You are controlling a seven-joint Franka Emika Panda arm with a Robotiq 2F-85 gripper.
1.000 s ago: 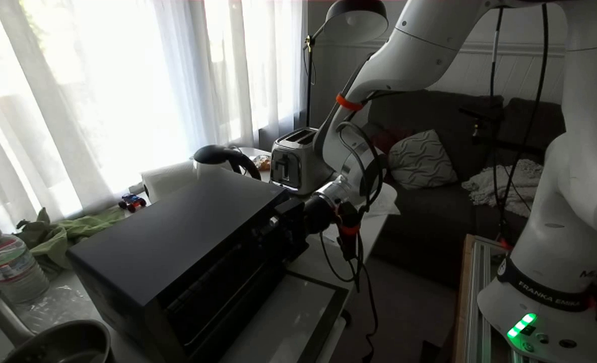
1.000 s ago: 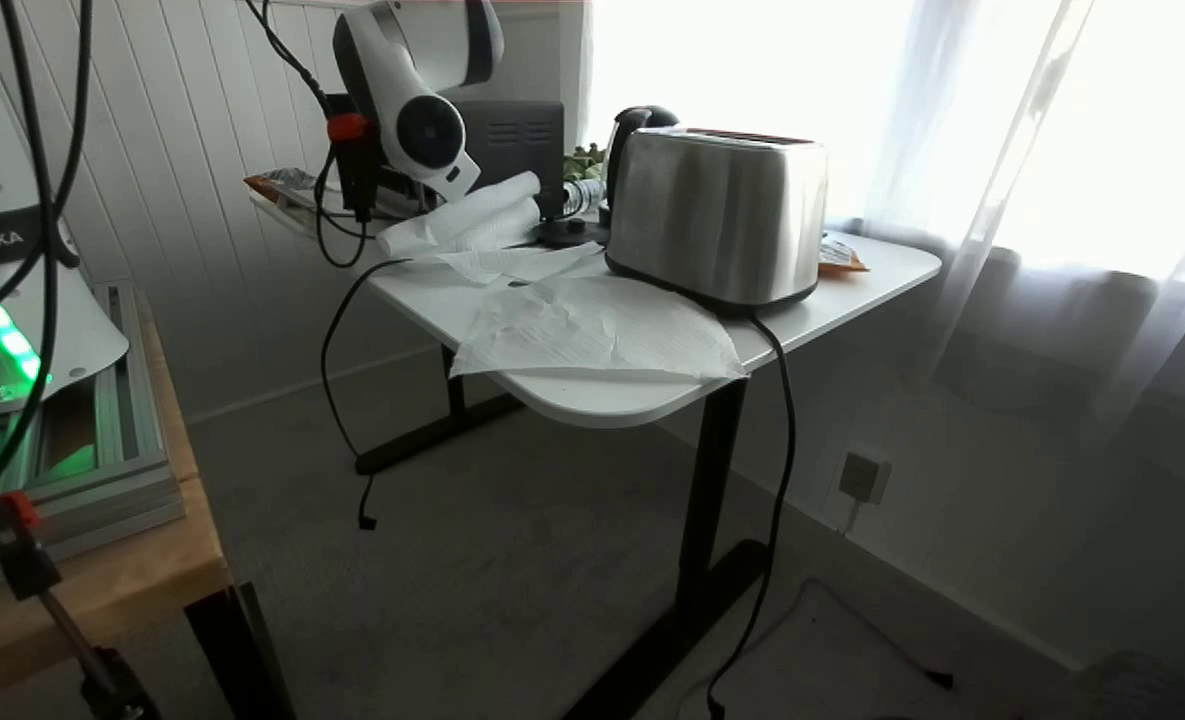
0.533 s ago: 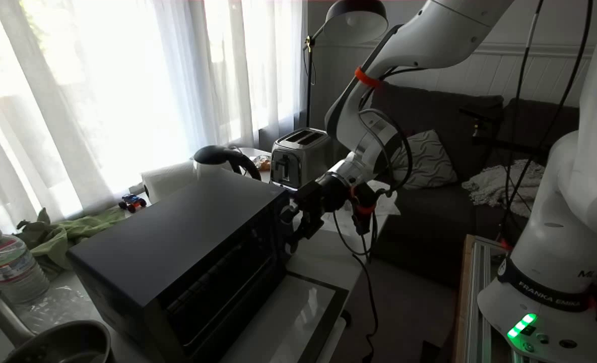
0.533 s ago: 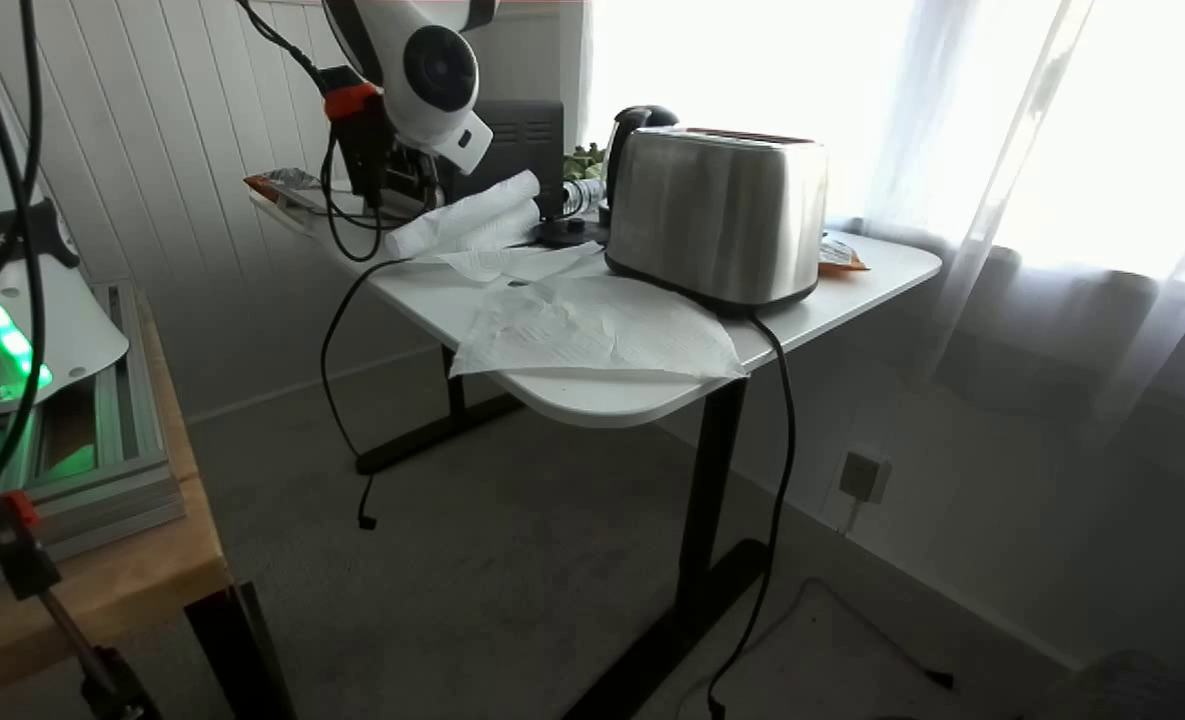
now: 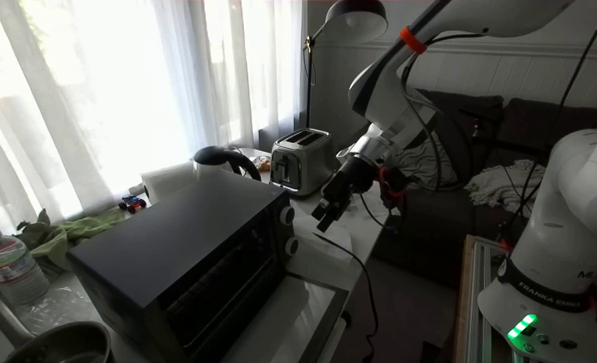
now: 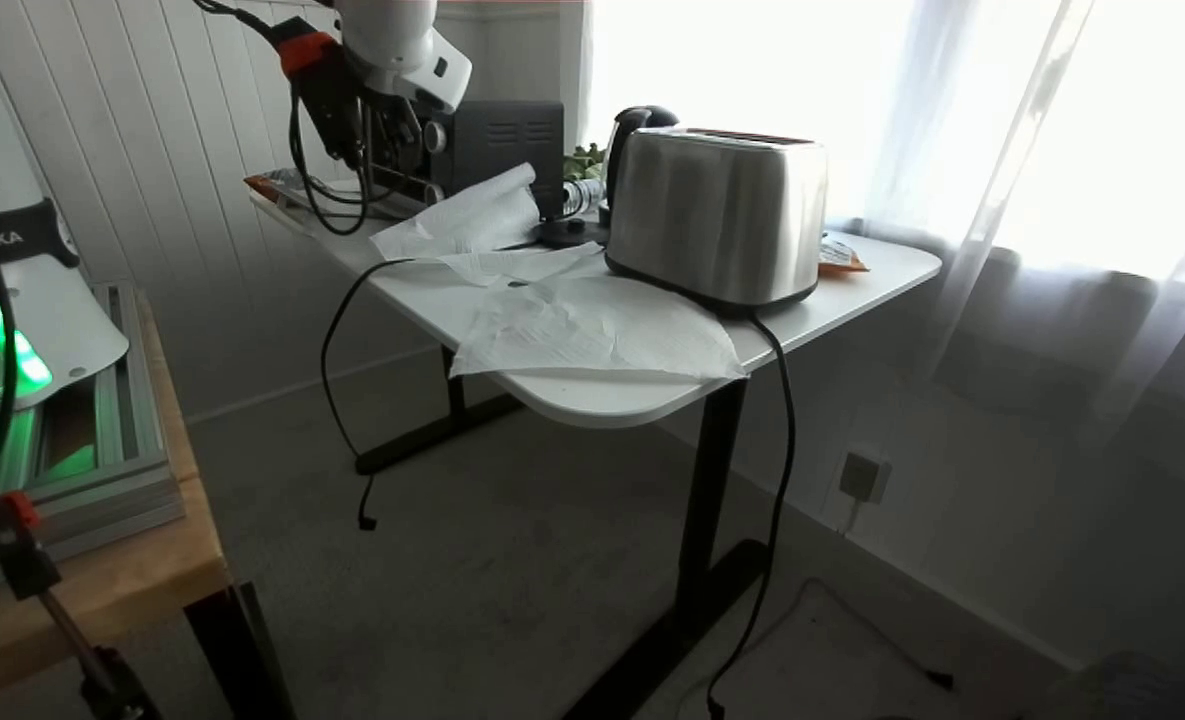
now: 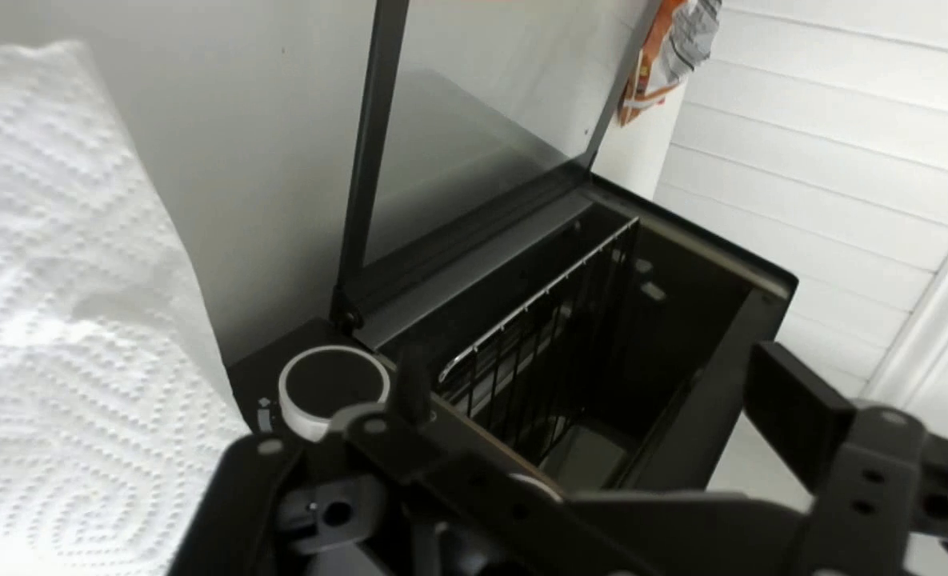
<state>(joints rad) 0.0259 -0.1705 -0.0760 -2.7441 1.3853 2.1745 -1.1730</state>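
The toaster oven [image 5: 187, 237] is stood on the table [image 6: 572, 397] with its door [image 5: 280, 317] lowered, so opening is judged complete, shutting not yet done; nothing is held by the gripper [image 5: 319, 221], whose fingers [image 7: 798, 412] are spread near the upper knob [image 5: 286, 216]

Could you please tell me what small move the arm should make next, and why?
I would probably ease the claw slightly back from the toaster oven. The jaws stand open and empty, the glass door is already folded down, and a paper towel shows close beside the claw in the wrist view, so a sideways move might catch it.
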